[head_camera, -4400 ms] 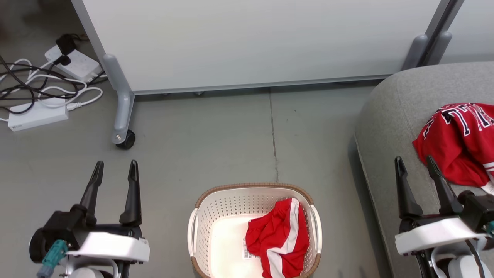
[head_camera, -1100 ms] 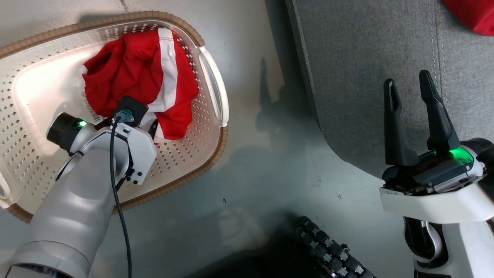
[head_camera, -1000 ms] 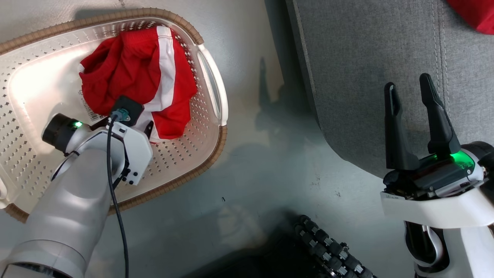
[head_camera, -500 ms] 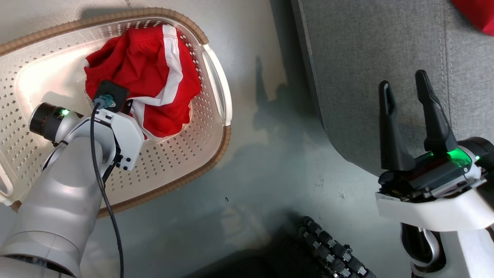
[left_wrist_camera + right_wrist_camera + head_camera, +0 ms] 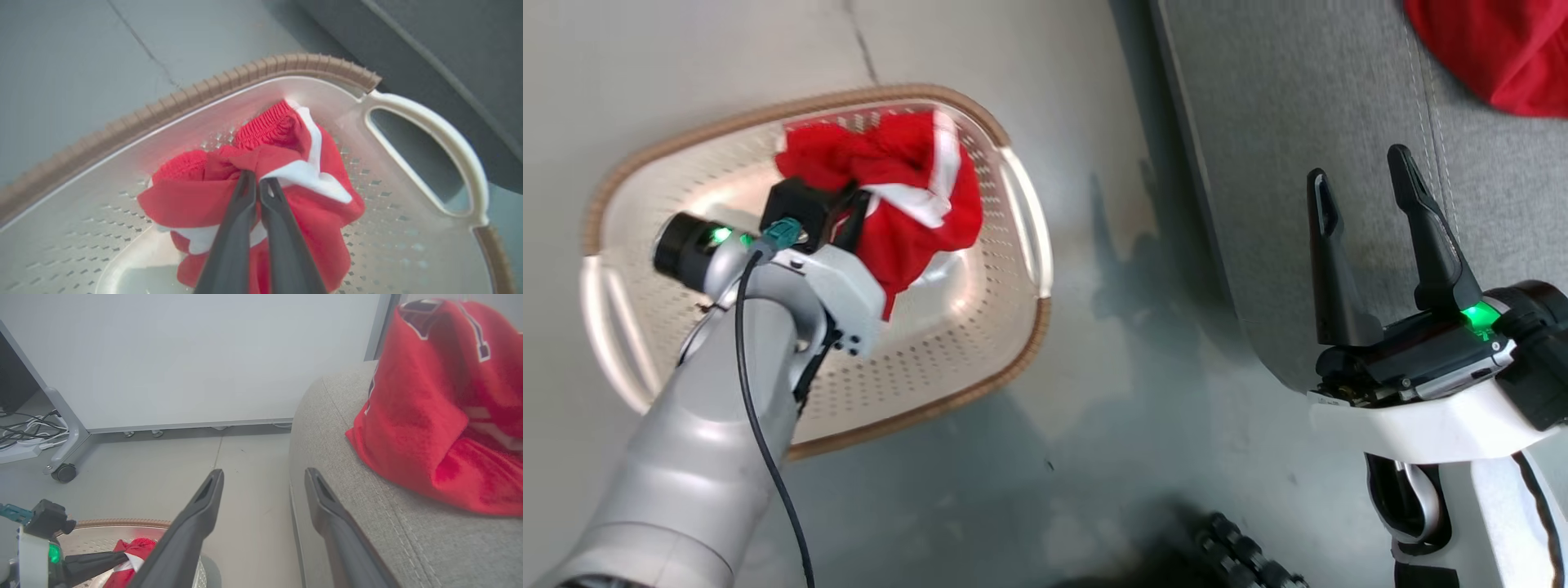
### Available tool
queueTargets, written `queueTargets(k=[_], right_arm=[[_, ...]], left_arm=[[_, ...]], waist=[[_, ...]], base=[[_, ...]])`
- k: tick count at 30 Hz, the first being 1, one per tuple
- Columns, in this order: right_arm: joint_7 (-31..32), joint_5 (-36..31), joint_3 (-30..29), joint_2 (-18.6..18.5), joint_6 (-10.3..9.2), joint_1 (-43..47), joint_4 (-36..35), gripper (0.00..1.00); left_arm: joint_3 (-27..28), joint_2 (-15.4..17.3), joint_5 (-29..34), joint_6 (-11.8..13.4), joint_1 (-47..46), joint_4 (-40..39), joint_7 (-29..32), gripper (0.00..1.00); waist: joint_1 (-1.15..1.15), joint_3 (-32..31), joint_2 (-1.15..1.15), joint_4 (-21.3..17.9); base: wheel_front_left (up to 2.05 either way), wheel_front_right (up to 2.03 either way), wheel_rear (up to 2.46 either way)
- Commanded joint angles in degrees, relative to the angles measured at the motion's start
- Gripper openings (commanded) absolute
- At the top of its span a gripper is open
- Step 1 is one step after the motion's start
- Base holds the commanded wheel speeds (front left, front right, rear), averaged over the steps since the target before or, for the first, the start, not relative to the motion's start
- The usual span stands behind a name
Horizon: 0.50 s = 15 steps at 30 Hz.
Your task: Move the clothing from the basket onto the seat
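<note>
grey floor: basket; shorts fold pinched in left gripper fingers; right gripper fingers spread, empty. risk: thin pinch slips mid-lift.

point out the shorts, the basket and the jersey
shorts (image 5: 310, 175): left wrist view, on the white stripe
basket (image 5: 229, 78): left wrist view, on the brown rim
jersey (image 5: 412, 416): right wrist view, on the middle of the red fabric

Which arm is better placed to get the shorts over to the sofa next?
Left. The left gripper is shut on the shorts inside the basket, so it likely only needs to lift and swing over. The right gripper is open and empty near the sofa.
</note>
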Motion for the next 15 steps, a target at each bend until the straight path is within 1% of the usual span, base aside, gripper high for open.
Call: queueTargets(k=[1,6,7,10,11,15], right_arm=[[-0.1,-0.6,-0.5,-0.2,0.01,0.5,0.4,1.00],[1.3,-2.2,-2.0,-0.3,0.01,1.2,1.3,1.00],[2.0,-2.5,-2.5,-0.3,0.01,1.5,1.3,1.00],[2.9,-3.2,-3.4,-0.3,0.01,2.3,1.3,1.00],[2.9,-3.2,-3.4,-0.3,0.01,2.3,1.3,1.00],[4.0,-3.7,-4.5,-0.3,0.01,3.2,1.3,1.00]], left_arm=[[0.5,0.3,-0.3,0.3,1.5,-2.6,-0.3,0.00],[3.3,1.0,-1.0,1.3,7.9,-16.0,-0.3,0.00],[4.4,1.3,-1.1,1.8,10.4,-20.5,-0.3,0.00],[6.3,1.6,-1.5,2.2,13.9,-26.8,-0.3,0.00],[6.3,1.6,-1.5,2.2,13.9,-26.8,-0.3,0.00],[9.0,1.7,-1.8,3.1,17.8,-34.1,-0.3,0.00]], waist=[[0.00,-4.0,0.00,3.4],[0.00,-9.0,0.00,6.5],[0.00,-10.9,0.00,7.5],[0.00,-13.5,0.00,9.0],[0.00,-13.5,0.00,9.0],[0.00,-17.1,0.00,10.6]], base=[[0.00,0.00,0.00],[0.00,0.00,0.00],[0.00,0.00,0.00],[0.00,0.00,0.00],[0.00,0.00,0.00],[0.00,0.00,0.00]])
